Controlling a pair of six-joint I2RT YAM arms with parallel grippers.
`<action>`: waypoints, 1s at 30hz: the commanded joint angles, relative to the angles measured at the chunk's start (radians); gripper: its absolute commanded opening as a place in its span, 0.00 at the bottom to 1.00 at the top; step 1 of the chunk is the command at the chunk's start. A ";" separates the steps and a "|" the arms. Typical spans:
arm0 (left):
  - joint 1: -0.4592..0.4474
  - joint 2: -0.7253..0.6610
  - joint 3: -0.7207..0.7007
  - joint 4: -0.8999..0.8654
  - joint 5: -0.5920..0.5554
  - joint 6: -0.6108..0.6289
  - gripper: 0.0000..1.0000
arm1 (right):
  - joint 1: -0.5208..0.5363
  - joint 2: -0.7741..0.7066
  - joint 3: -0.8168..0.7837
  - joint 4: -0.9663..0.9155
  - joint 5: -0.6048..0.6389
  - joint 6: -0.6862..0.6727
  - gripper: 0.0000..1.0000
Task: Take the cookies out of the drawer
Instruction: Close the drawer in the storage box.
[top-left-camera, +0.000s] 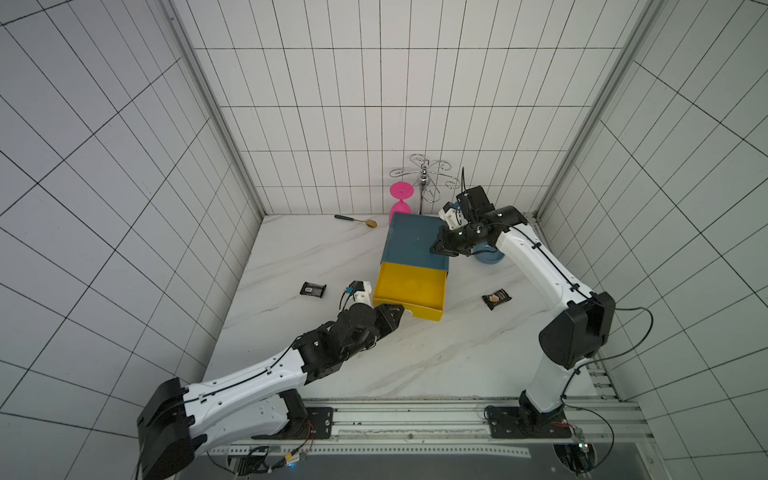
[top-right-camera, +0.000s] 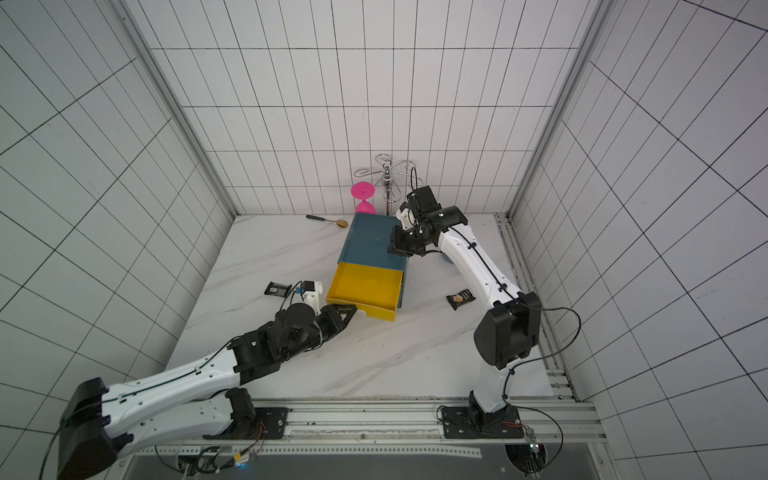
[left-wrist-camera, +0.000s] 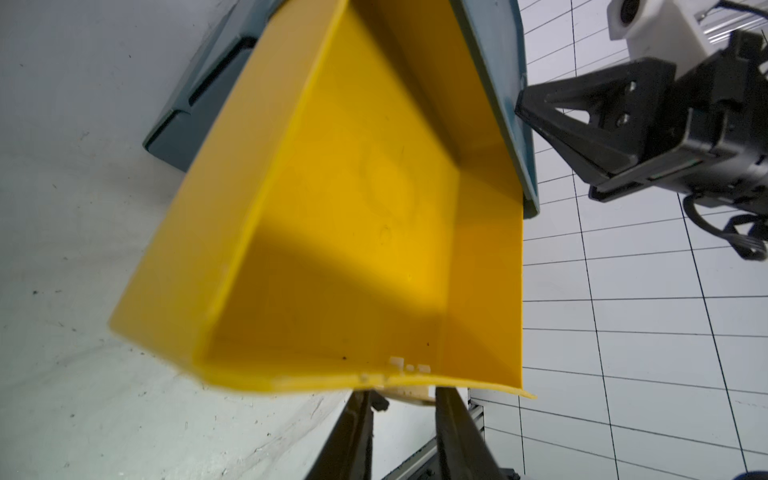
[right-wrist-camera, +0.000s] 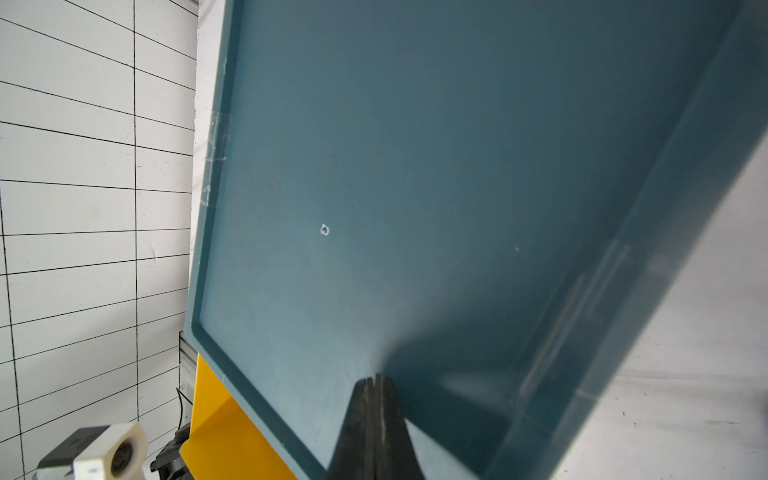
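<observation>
Fingers of the left gripper are standing on either side of the pale pull on the front of the yellow drawer, close against it; whether they are truly pinching it I cannot tell. The right gripper is clenched on nothing, its tips pressing down on the top of the blue cabinet.

Straight ahead of the left gripper the drawer is lying pulled well out, and the floor that is showing is bare of cookies; the part under the cabinet is hiding from every view. Two black cookie packets are lying out on the table. One packet is sitting back behind the left fingertips, near that wrist on its outer side, its long axis running roughly along the line the fingers are pointing. The other packet is lying behind and below the right gripper, near that forearm, clear of the drawer's side wall and turned at a slant.

The coming move is probably turning on the drawer's sliding axis, running straight away from the left gripper, the nearer arm. Back toward that arm's base the table is lying open, giving room for pulling; the thin pull is the edge to be watching, since it may be slipping from a loose hold. If nothing is waiting deeper inside, the task is looking nearly finished.
</observation>
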 joint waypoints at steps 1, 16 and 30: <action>0.042 0.065 0.060 0.063 -0.009 0.057 0.29 | 0.012 0.021 -0.021 -0.075 0.056 -0.028 0.00; 0.189 0.364 0.199 0.205 -0.007 0.074 0.22 | 0.010 0.061 -0.018 -0.118 0.055 -0.039 0.00; 0.166 0.334 0.098 0.282 0.016 0.010 0.32 | 0.010 0.068 -0.020 -0.129 0.049 -0.039 0.00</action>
